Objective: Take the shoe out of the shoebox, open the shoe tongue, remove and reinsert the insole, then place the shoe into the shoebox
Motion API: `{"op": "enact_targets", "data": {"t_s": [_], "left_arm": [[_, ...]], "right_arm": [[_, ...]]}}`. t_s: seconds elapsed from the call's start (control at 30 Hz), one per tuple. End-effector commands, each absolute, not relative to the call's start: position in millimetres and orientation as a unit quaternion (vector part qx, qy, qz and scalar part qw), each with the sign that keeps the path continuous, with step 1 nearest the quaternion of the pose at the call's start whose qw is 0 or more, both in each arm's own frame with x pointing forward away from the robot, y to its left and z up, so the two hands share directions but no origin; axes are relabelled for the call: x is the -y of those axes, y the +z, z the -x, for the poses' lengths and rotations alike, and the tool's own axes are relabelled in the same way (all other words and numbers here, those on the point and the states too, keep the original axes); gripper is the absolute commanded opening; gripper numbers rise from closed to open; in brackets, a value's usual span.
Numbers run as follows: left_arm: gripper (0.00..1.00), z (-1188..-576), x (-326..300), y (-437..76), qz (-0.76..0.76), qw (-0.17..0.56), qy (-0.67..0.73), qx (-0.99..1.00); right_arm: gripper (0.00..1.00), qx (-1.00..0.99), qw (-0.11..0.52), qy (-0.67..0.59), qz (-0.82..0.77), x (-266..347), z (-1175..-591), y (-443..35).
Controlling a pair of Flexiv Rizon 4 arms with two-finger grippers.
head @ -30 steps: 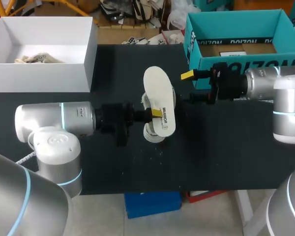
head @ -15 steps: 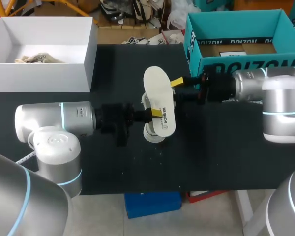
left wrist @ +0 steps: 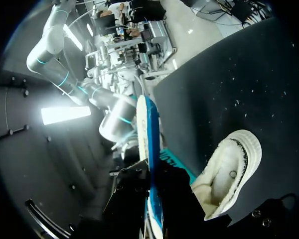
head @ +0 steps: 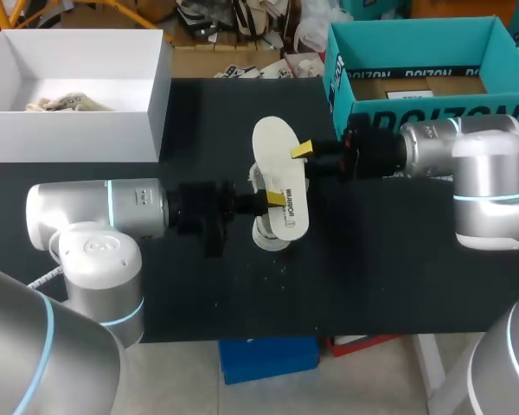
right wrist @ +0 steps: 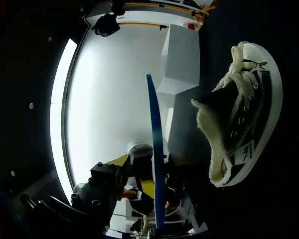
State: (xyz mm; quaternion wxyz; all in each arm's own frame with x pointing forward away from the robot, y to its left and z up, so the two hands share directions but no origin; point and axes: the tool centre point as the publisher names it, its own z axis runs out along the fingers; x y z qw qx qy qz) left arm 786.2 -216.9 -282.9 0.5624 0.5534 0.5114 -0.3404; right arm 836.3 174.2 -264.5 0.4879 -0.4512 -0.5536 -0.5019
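Note:
My left gripper point(head: 272, 199) holds a white insole point(head: 278, 160) above the middle of the table, shut on its near end. In the left wrist view the insole point(left wrist: 147, 139) shows edge-on, blue underneath, clamped in the left gripper point(left wrist: 152, 209). The black sneaker point(head: 272, 232) with white sole and fleece lining lies under the insole, mostly hidden; it shows beside the insole point(right wrist: 154, 164) as the sneaker point(right wrist: 241, 124) and again as the sneaker point(left wrist: 228, 172). My right gripper point(head: 307, 160) is at the insole's right edge, open, one yellow tip over the edge.
The teal shoebox point(head: 346, 86) stands open at the back right, just behind my right arm. A white box point(head: 156, 95) with crumpled paper inside stands at the back left. Black tabletop point(head: 372, 259) stretches in front of both arms.
My right arm has moved left from the teal shoebox to the insole's edge, and its fingers have drawn closer together. The left arm, insole and sneaker have stayed put.

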Motion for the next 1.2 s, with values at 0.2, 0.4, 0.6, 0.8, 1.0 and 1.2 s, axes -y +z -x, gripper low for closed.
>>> {"op": "enact_targets", "data": {"t_s": [0.2, 0.4, 0.6, 0.8, 1.0, 1.2], "left_arm": [[0.0, -785, 217, -283, -0.554, 0.563, -0.338, -0.513], [0.0, -785, 217, -283, -0.554, 0.563, -0.338, -0.513], [0.0, -785, 217, -283, -0.554, 0.563, -0.338, -0.513], [1.0, -775, 215, -269, -0.584, 0.509, -0.281, -0.567], [1.0, -751, 189, -247, -0.615, 0.419, -0.195, -0.64], [1.0, -726, 164, -231, -0.631, 0.302, -0.125, -0.703]], "right_arm": [[0.35, 0.557, 0.489, -0.5, 0.447, -183, -836, -266], [0.0, 0.561, 0.497, -0.489, 0.445, -186, -835, -268], [0.0, 0.561, 0.497, -0.489, 0.445, -186, -835, -268], [0.0, 0.561, 0.497, -0.489, 0.445, -186, -835, -268], [0.0, 0.561, 0.497, -0.489, 0.445, -186, -835, -268], [0.0, 0.561, 0.497, -0.489, 0.445, -186, -835, -268]]}}
